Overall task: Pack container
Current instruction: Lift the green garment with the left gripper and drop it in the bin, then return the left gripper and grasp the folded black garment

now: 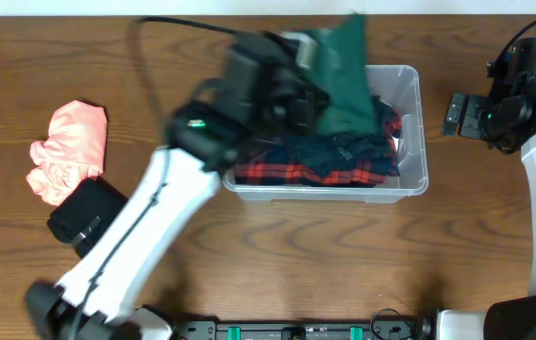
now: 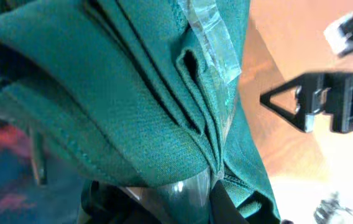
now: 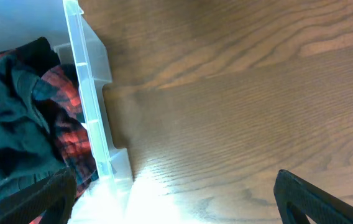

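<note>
**Item 1, my left gripper**. Pressed together on the green garment. In the left wrist view a clear sticker strip lies flat against the folded cloth, which fills most of that frame. From overhead the gripper is blurred and sits at upper centre.

**Item 2, green garment.** Several layers are bunched at the pinch and the rest hangs free. From overhead it spreads over the back half of the container and rises past the far rim towards the top of the frame.

**Item 3, container.** A clear bin at centre right of the overhead frame, with its long axis running left to right. It lies right beneath my left gripper and a little towards the lower right. It already holds red plaid cloth along the near wall and a dark garment heaped on top.

**Item 4, my right gripper**. Spread wide and holding nothing. It is over bare table just beyond the bin's right short wall, with the bin's rim at the left of the right wrist view.

**Item 5, pink garment**. It lies on the table at far left, well apart from the bin.

**Note on the coming move.** I judge that the load is already over the opening, so the move should be downward and slightly towards the frame's right. The left arm is the nearer arm and the one carrying the load. The loose cloth could drape over the far rim.
</note>
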`<state>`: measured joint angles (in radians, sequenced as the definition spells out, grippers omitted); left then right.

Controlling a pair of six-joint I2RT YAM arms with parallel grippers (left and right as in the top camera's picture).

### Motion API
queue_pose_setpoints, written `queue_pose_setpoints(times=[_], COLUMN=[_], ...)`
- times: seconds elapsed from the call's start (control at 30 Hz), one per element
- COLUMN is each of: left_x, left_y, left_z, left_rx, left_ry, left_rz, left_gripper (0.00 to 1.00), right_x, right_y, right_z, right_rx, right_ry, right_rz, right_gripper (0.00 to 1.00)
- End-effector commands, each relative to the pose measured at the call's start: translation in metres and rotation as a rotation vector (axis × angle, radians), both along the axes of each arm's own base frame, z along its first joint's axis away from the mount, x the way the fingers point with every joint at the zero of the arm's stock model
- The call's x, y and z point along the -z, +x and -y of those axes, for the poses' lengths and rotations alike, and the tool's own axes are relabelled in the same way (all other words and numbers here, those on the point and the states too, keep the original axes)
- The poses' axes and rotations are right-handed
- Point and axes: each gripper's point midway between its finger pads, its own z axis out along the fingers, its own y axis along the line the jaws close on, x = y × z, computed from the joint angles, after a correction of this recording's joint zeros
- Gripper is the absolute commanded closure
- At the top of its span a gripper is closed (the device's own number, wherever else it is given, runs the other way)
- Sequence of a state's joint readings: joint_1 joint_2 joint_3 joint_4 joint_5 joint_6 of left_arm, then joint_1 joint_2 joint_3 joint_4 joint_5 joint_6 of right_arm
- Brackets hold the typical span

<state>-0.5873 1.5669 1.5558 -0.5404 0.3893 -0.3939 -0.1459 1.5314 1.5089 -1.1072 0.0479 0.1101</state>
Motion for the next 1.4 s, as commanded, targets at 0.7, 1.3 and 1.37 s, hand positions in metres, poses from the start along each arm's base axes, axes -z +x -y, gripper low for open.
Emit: queue_pose_setpoints(times=[0.7, 1.3, 1.37], left_x=[0.059, 0.072, 0.103], left_y=[0.015, -0.116, -0.133], left_z=[-0.003, -0.440, -0.456], left_rx=[-0.074, -1.328, -1.387], left_ry=[0.167, 0.443, 0.397], left_rz=[-0.070, -0.569, -0.670], left_gripper=[0.02, 0.02, 0.02], right_x=[0.001, 0.001, 0.001], right_y=[-0.001, -0.001, -0.001], right_z=[0.001, 0.001, 0.001], right_rx=[0.001, 0.000, 0.000], right_ry=[0.003, 0.004, 0.004], right_rz=[-0.006, -0.006, -0.006], right_gripper=[0.01, 0.01, 0.01])
